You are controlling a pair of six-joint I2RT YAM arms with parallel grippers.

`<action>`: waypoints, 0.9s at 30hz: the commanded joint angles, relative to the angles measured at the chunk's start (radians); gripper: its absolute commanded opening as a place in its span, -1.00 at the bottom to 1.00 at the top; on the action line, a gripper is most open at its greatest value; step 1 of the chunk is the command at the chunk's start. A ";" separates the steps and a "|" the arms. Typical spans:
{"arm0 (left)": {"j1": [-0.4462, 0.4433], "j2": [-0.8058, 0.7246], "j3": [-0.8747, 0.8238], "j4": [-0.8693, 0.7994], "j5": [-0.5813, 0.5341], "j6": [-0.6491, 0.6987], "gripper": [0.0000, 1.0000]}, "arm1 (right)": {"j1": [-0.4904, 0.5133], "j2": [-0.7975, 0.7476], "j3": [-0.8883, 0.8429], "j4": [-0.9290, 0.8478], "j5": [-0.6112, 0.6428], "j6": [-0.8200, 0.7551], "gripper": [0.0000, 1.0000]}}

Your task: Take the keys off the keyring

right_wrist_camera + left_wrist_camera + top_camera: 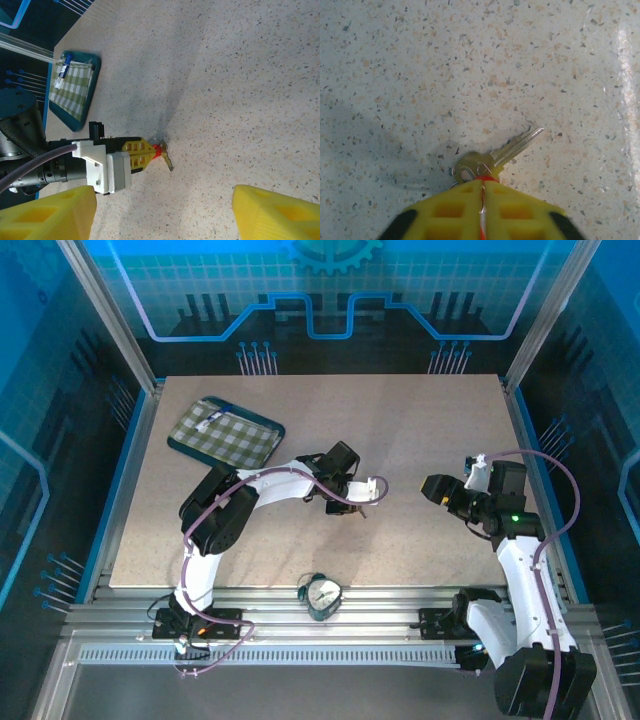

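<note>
Just ahead of the left gripper [482, 189] clamping the red keyring [486, 178], a flat metal key [512, 148] (round-headed) overlies speckled desk [420, 75]; right gripper [165, 205] gapes.

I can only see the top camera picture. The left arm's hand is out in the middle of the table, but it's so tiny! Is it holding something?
Observer: Yes. In the left wrist view the left gripper is shut on the keyring, pinching its red tag.
Operator: Is a key on it?
Observer: Yes, one key is on the ring, its shaft pointing away from the gripper.
Operator: What about the other hand?
Observer: The right gripper is open, jaws wide apart, facing the key and touching nothing.
</note>
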 commanded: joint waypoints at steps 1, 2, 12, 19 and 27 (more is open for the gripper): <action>0.004 -0.061 -0.020 -0.010 0.004 0.005 -0.48 | 0.006 0.005 -0.003 0.004 -0.030 0.010 0.46; 0.005 -0.068 -0.027 -0.007 0.004 0.007 -0.45 | 0.007 0.003 -0.003 0.004 -0.030 0.009 0.46; 0.027 -0.080 -0.060 -0.009 0.008 0.053 -0.35 | 0.006 -0.003 -0.009 0.000 -0.029 0.008 0.47; 0.025 -0.066 -0.081 0.042 -0.007 0.070 -0.24 | 0.006 -0.009 -0.013 -0.005 -0.027 0.008 0.48; 0.018 -0.035 -0.091 0.090 -0.049 0.119 -0.23 | 0.006 -0.012 -0.014 -0.012 -0.025 0.007 0.48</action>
